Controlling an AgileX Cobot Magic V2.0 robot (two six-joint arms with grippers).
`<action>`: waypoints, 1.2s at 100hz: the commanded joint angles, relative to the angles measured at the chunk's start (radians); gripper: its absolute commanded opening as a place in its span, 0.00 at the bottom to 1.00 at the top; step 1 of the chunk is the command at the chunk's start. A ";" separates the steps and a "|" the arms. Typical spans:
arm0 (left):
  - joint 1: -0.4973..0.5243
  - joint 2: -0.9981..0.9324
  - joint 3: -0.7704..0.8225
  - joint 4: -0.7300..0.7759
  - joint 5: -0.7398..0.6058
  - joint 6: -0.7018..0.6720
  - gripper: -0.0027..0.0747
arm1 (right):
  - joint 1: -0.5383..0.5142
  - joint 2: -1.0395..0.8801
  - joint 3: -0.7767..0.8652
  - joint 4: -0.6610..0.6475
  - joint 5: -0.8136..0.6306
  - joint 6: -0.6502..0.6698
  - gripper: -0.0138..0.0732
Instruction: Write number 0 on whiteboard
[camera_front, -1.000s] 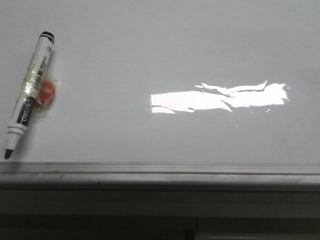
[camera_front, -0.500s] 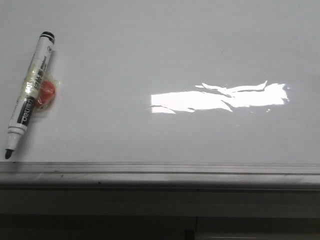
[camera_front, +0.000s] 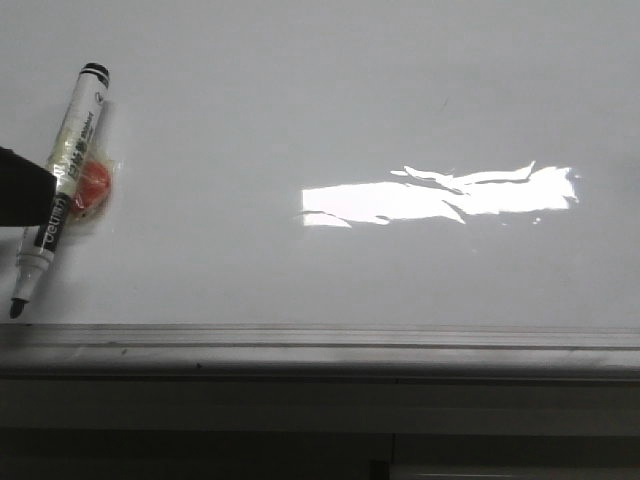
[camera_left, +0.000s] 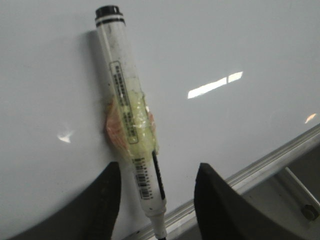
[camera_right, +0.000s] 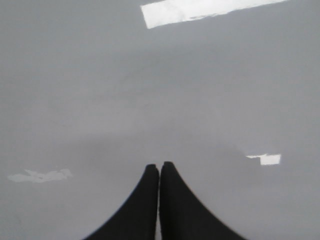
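Note:
The whiteboard (camera_front: 330, 110) fills the front view, with its grey edge rail (camera_front: 320, 345) along the near side. No number 0 shows on it; the board is blank. A white marker (camera_front: 60, 190) with a black end cap, yellow tape and an orange lump lies slanted at the board's left, tip toward the rail. It also shows in the left wrist view (camera_left: 127, 125). My left gripper (camera_left: 157, 172) is open, its fingers on either side of the marker's tip end, not touching it. In the front view only a dark finger (camera_front: 22, 185) shows at the left edge. My right gripper (camera_right: 159, 167) is shut and empty over bare board.
A bright white glare patch (camera_front: 440, 195) lies on the board right of centre. Below the rail a dark ledge (camera_front: 320, 410) runs along the front. In the left wrist view the rail (camera_left: 270, 160) runs close to the marker's tip.
A dark finger of my left gripper has come into the front view at the left edge beside the marker. The marker has not moved.

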 joint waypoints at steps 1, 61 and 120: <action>-0.010 0.023 -0.029 -0.053 -0.067 -0.007 0.43 | 0.006 0.015 -0.024 -0.023 -0.065 -0.001 0.10; -0.010 0.224 -0.029 -0.169 -0.173 0.003 0.01 | 0.049 0.015 -0.024 -0.023 -0.054 -0.001 0.10; -0.088 0.043 -0.031 0.568 -0.169 0.003 0.01 | 0.695 0.410 -0.162 0.109 -0.205 -0.482 0.54</action>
